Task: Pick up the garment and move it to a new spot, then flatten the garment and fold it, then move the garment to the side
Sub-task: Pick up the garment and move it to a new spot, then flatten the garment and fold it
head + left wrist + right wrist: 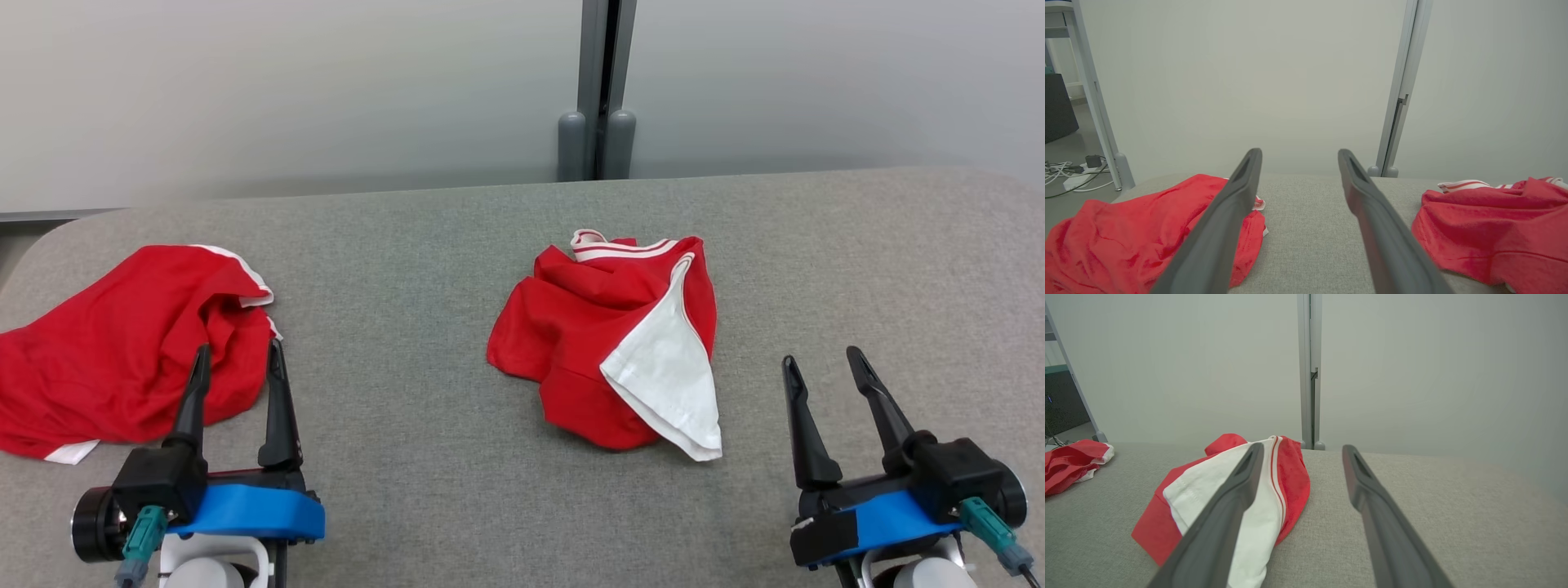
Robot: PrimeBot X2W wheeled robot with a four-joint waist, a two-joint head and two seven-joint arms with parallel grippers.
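Head above, wrists low; garment (571,335) shared

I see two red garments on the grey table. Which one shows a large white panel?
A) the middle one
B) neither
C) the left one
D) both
A: the middle garment has a broad white flap lying across it, while the left garment shows only narrow white trim.

The left pincer (238,347) and right pincer (820,355) each have two long tapered dark fingers (189,408) on a black block (159,482); behind sit a bright blue band (245,510) (black-taped on the right), teal cable plug (143,531), white wrist (204,572).
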